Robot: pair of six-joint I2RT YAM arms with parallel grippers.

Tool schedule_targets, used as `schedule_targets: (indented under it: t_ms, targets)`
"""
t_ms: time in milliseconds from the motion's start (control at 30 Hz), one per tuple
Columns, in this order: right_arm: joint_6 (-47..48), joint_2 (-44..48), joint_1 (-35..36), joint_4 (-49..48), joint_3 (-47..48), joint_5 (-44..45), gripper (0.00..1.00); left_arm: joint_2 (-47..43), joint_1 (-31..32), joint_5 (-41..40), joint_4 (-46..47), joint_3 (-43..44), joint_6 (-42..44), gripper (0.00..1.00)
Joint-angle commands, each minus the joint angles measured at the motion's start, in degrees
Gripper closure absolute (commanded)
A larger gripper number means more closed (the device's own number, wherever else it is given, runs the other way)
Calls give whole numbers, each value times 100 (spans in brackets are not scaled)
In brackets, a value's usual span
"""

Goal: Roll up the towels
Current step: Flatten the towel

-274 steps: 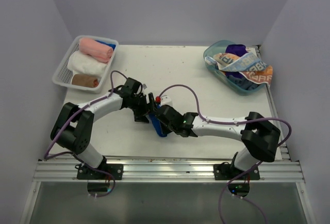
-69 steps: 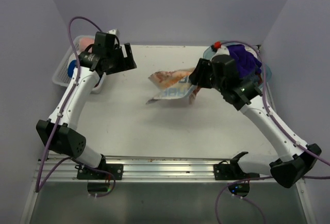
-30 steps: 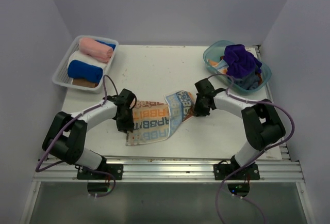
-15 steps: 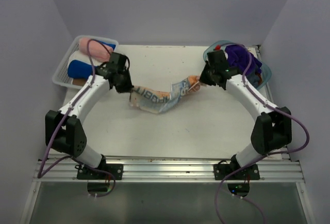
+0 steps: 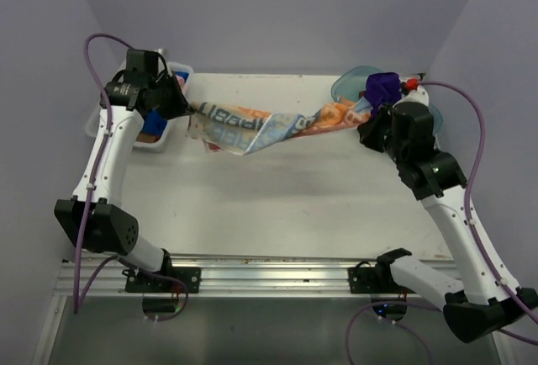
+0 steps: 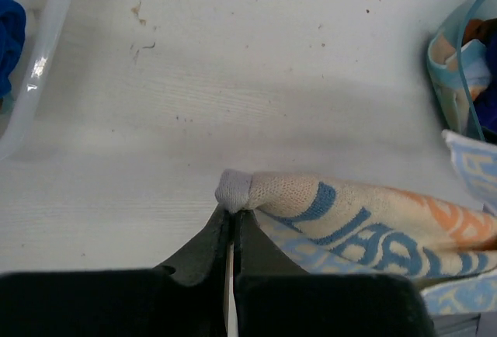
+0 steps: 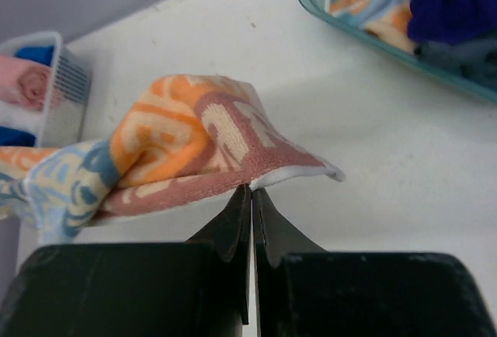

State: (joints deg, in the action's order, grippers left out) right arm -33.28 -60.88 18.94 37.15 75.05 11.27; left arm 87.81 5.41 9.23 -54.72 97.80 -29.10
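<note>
Printed towel (image 5: pixel 252 128) strung mid-air
Cream-orange-blue, sagging; left gripper (image 5: pixel 183 106) and right gripper (image 5: pixel 367 126) each pinch a corner.

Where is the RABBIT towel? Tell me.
In the top view the RABBIT towel stretches across the far middle, its left end pinched by the left tool beside the white basket, its right end by the right tool beside the teal tub.

Three views: one high and fixed, two close on the wrists.
The top camera looks down from above the near edge over the whole table (image 5: pixel 277 205). Each wrist camera looks forward and down, very near the printed towel (image 5: pixel 252 127): the left one faces the teal tub (image 6: pixel 433 61), the right one the white basket (image 7: pixel 71 88). All three share this towel.
</note>
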Motion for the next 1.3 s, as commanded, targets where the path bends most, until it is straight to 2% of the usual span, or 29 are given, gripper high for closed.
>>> schedule_targets:
  t_ms: [0, 33, 67, 100, 133, 200, 267, 367, 500, 733, 833, 967, 1133, 1267]
  targets:
    - [-134, 137, -4, 592, -1180, 43, 100, 226, -145, 586, 65, -488, -16, 100]
    - [-187, 164, -4, 557, -1464, -62, 100, 341, -145, 727, 223, -516, -43, 81]
    - [-345, 191, -4, 566, -1736, -115, 100, 490, -154, 833, 338, -481, -78, 66]
    - [-407, 182, -4, 583, -2191, -116, 82, 857, -154, 1034, 374, -264, -95, 54]
    - [-486, 173, -13, 688, -2361, -116, 70, 1017, -154, 1115, 313, -96, -96, 40]
    - [-671, 243, -4, 777, -2651, -151, 54, 1212, -119, 1107, 146, 238, -61, 35]
    - [-812, 523, -13, 751, -2810, -195, 48, 1099, -67, 880, 233, 231, 36, 23]
    - [-882, 674, -4, 636, -3039, -186, 45, 765, 74, 405, 277, -189, 203, 25]
    - [-830, 254, -4, 566, -3049, -230, 45, 299, 556, -252, 383, -1566, 265, 29]
    - [-733, -64, -4, 224, -2952, -371, 43, -177, 716, -1266, 1085, -3415, -376, 41]
    - [-654, -187, -4, 232, -2899, -310, 43, 139, 619, -1354, 1481, -3601, -403, 42]
    - [-592, -467, -22, 127, -2943, -99, 33, 614, 619, -1319, 1788, -3531, -351, 40]
    - [-610, -854, -31, -198, -2803, -476, 29, 1010, 619, -994, 2000, -3408, -298, 39]
    - [-654, -1145, -31, -401, -2566, -582, 29, 1229, 619, -959, 2123, -3434, -315, 51]
